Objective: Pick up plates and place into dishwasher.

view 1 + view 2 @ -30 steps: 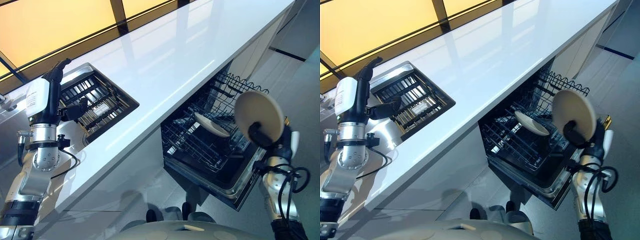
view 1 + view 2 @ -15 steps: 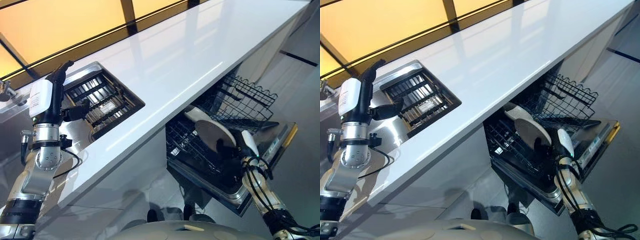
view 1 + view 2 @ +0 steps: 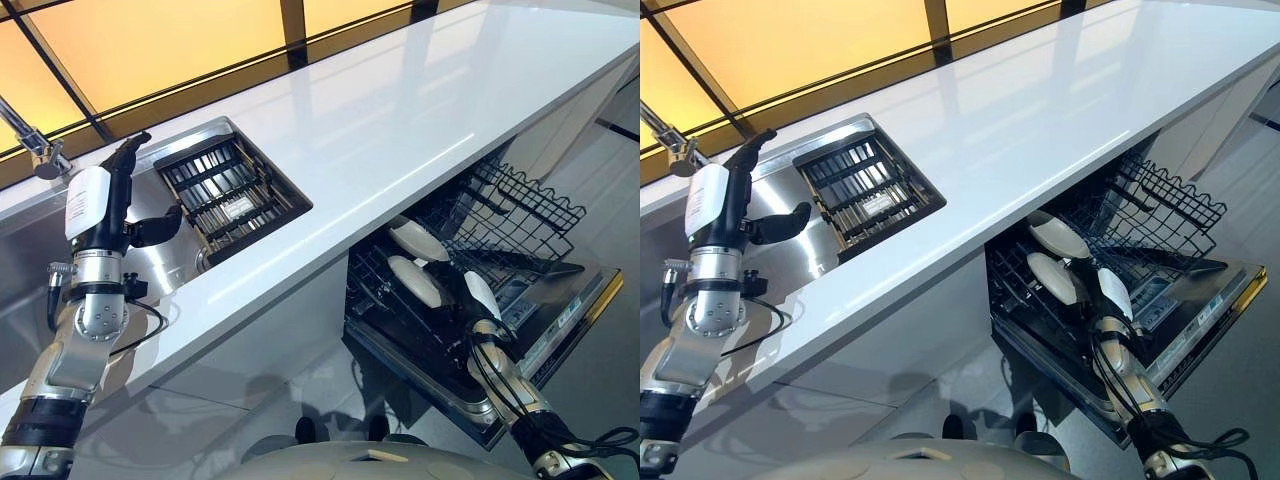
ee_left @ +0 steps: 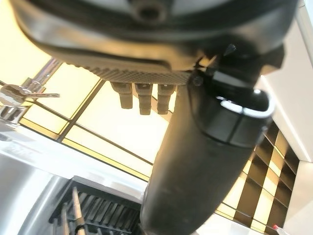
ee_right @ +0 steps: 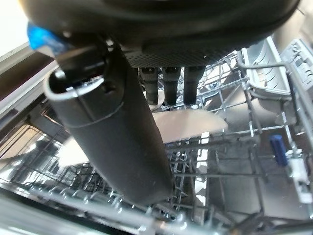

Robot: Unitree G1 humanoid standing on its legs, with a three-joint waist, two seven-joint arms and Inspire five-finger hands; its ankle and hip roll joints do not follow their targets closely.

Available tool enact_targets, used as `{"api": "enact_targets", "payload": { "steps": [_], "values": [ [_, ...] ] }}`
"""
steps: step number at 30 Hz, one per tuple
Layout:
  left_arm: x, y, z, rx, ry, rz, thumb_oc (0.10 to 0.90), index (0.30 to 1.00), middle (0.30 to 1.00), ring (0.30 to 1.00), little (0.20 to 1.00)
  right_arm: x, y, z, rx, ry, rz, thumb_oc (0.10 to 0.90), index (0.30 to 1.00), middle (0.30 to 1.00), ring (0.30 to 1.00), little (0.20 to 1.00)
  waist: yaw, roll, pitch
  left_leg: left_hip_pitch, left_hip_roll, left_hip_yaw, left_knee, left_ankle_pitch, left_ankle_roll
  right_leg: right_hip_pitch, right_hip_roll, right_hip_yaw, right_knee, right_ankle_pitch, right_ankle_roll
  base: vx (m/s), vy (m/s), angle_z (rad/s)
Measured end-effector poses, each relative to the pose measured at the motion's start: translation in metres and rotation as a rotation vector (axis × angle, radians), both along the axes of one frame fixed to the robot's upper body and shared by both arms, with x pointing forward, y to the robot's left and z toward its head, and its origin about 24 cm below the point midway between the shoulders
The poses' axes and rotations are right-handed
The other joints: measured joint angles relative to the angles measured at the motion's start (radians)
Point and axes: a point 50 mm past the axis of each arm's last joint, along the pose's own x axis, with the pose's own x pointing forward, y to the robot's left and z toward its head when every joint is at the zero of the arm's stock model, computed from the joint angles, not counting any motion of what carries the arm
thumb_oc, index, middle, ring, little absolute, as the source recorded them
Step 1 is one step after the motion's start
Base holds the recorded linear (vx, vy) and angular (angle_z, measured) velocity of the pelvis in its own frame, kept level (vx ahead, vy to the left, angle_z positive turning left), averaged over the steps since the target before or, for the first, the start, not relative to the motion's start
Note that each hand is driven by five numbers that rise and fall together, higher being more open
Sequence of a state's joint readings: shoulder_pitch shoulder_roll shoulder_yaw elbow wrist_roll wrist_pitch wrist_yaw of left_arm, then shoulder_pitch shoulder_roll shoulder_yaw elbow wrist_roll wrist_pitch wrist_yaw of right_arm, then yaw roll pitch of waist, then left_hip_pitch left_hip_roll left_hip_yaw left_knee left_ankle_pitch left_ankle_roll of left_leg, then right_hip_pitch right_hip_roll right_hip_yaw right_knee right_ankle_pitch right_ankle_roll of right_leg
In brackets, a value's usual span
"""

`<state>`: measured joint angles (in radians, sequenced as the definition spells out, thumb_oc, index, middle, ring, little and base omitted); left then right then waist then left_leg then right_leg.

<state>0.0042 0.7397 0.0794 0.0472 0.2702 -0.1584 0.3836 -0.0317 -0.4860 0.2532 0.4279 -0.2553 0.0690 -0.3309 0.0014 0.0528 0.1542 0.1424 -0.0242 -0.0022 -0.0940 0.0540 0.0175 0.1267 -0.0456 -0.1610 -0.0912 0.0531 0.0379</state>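
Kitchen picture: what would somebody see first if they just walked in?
Probably the open dishwasher under the long white counter, its dark wire rack pulled out with two pale plates standing in it. The robot's right hand is beside the nearer plate; its left hand is raised by the sink.

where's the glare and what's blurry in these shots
Left eye view: the amber window reflects as pale streaks along the white counter. Left wrist view: the left hand is a soft dark blur against bright panes. Right wrist view: the right hand is blurred; the plate beyond reads clearer.
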Motion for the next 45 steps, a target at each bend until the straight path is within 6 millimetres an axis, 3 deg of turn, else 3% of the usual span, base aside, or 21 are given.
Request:
{"api": "enact_targets", "payload": {
  "steps": [8,16,19,23,26,29,32,37,45],
  "values": [
    [0.0,0.0,0.0,-0.004,0.0,-0.002,0.8,0.9,0.9,0.9,0.9,0.004,0.004,0.009,0.081,-0.061,-0.023,0.8,0.9,0.9,0.9,0.9,-0.006,0.006,0.012,0.0,-0.001,0.001,0.0,0.0,0.0,-0.001,0.0,0.001,0.0,0.0,0.0,0.0,0.0,0.0],
    [-0.007,0.001,-0.008,-0.001,0.029,-0.005,0.8,0.9,0.9,0.9,0.9,0.007,-0.006,0.063,0.335,-0.406,-0.089,0.8,0.9,0.9,0.9,0.9,-0.02,0.012,0.034,0.0,0.0,0.024,0.002,-0.001,0.001,-0.01,0.002,0.019,0.0,0.003,-0.004,0.01,-0.002,-0.07],
    [-0.014,0.005,-0.016,-0.001,0.063,0.009,0.8,0.9,0.9,0.9,0.9,0.004,-0.016,0.074,0.517,-0.507,-0.141,0.8,0.9,0.9,0.9,0.9,-0.04,0.011,0.035,0.0,0.002,0.035,0.002,-0.003,0.001,-0.016,0.003,0.029,0.0,0.003,-0.004,0.01,-0.007,-0.11],
    [-0.027,0.014,-0.023,-0.008,0.087,0.047,0.8,0.9,0.9,0.9,0.9,-0.017,-0.029,0.061,0.738,-0.477,-0.178,0.8,0.9,0.9,0.9,0.9,-0.065,0.012,0.04,0.001,0.006,0.055,0.001,-0.008,-0.002,-0.022,0.007,0.042,0.0,0.0,0.001,-0.01,-0.017,-0.12],
    [-0.031,0.018,-0.024,-0.015,0.083,0.07,0.8,0.9,0.9,0.9,0.9,-0.036,-0.035,0.046,0.794,-0.401,-0.188,0.8,0.9,0.9,0.9,0.9,-0.079,0.017,0.048,-0.005,0.007,0.075,0.0,-0.01,-0.002,-0.036,0.007,0.058,0.0,0.0,0.001,-0.02,-0.025,-0.17],
    [-0.031,0.019,-0.023,-0.014,0.078,0.072,0.8,0.9,0.9,0.9,0.9,-0.042,-0.037,0.038,0.836,-0.372,-0.198,0.8,0.9,0.9,0.9,0.9,-0.097,0.017,0.051,-0.009,0.008,0.091,0.0,-0.011,-0.001,-0.047,0.005,0.06,0.0,0.005,-0.002,-0.01,-0.031,-0.17],
    [-0.029,0.019,-0.021,-0.015,0.07,0.071,0.8,0.9,0.9,0.9,0.9,-0.043,-0.039,0.029,0.862,-0.387,-0.284,0.8,0.9,0.9,0.9,0.9,-0.115,0.017,0.052,-0.012,0.009,0.097,0.001,-0.012,-0.002,-0.052,0.005,0.063,0.0,0.006,-0.002,0.01,-0.038,-0.08],
    [-0.019,0.015,-0.013,-0.02,0.031,0.054,0.8,0.9,0.9,0.9,0.9,-0.042,-0.051,0.01,0.824,-0.36,-0.444,0.8,0.9,0.9,0.9,0.9,-0.111,0.027,0.058,-0.013,0.008,0.096,0.004,-0.012,-0.002,-0.052,0.005,0.062,0.0,0.006,-0.002,0.03,-0.045,0.0],
    [-0.004,0.005,-0.019,-0.054,0.057,0.023,0.8,0.9,0.9,0.9,0.9,-0.021,-0.051,0.001,0.768,-0.348,-0.556,0.8,0.9,0.9,0.9,0.9,-0.081,0.085,0.092,-0.013,0.006,0.071,0.005,-0.009,-0.002,-0.04,-0.001,0.035,0.0,0.011,-0.01,0.03,-0.03,0.1]
  ]
}}
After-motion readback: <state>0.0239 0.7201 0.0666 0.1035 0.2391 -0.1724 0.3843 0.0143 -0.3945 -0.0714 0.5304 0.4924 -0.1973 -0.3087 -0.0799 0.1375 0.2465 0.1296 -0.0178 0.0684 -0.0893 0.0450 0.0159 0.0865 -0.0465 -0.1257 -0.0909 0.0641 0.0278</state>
